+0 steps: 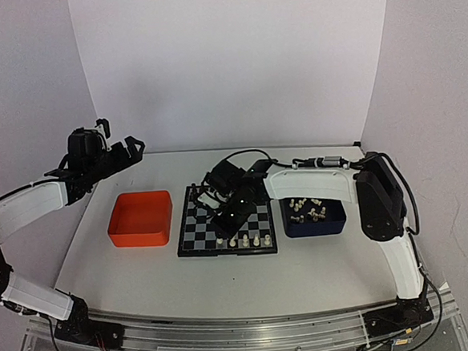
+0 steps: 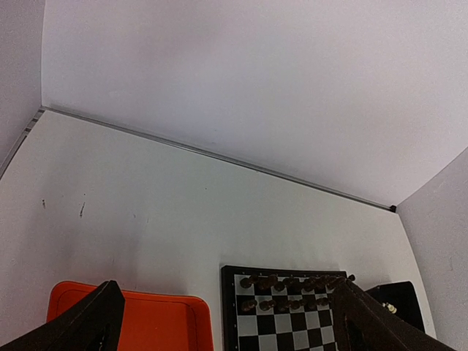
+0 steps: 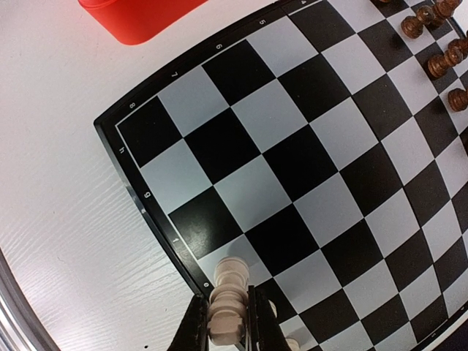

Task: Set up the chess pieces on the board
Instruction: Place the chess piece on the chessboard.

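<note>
The board (image 1: 191, 227) lies mid-table, its black and grey checks filling the right wrist view (image 3: 292, 146). My right gripper (image 1: 227, 218) hangs low over its near rows, shut on a cream-white chess piece (image 3: 229, 307) above a grey square at the rim; in that view the gripper (image 3: 227, 325) pinches the piece's middle. Several white pieces (image 1: 245, 240) stand along the board's front row. Dark pieces (image 3: 439, 44) line the far rows. My left gripper (image 1: 124, 151) is raised high at the left, open and holding nothing; its fingers (image 2: 88, 329) frame the board (image 2: 285, 329).
An orange tray (image 1: 141, 218) sits left of the board, seen too as the orange tray (image 2: 146, 322) and the orange tray (image 3: 139, 14). A dark blue tray (image 1: 331, 225) right of the board holds several loose white pieces (image 1: 307, 209). White walls close in behind and on both sides.
</note>
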Controlling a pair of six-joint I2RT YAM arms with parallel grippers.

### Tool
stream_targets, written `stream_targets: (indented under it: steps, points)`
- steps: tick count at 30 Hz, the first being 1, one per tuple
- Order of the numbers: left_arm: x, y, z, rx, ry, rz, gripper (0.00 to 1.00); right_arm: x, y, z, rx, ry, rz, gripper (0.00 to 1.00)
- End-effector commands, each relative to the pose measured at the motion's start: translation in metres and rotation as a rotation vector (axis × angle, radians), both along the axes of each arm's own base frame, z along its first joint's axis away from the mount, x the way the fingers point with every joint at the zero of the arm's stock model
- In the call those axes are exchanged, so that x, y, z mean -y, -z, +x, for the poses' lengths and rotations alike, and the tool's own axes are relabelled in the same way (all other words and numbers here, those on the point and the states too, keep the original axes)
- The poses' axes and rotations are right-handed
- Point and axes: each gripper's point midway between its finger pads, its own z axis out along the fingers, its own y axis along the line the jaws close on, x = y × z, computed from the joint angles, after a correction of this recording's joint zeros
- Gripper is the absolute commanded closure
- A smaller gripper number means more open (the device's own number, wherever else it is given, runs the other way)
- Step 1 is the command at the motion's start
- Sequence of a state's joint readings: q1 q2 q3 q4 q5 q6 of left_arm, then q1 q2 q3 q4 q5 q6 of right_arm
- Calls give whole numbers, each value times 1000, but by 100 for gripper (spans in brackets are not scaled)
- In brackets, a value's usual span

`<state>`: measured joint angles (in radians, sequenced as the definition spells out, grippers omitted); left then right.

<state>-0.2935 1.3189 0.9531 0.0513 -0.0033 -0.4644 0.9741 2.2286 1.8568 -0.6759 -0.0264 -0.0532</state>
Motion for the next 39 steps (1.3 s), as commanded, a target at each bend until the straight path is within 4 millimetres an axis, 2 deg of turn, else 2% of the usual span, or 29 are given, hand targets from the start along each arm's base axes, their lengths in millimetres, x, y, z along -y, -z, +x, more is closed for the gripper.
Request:
stream_targets:
  steps: [1,32,39]
  points:
    - [-4,-18,-4,52,-16,-5,0,0,6,-2,-15,-21,-13,100]
    - [-3,-25,-6,68,-10,-24,0,5,24,-4,-23,-44,-55,100]
    - [-2,-22,-5,61,-9,-20,0,5,25,-4,-24,-43,-56,93]
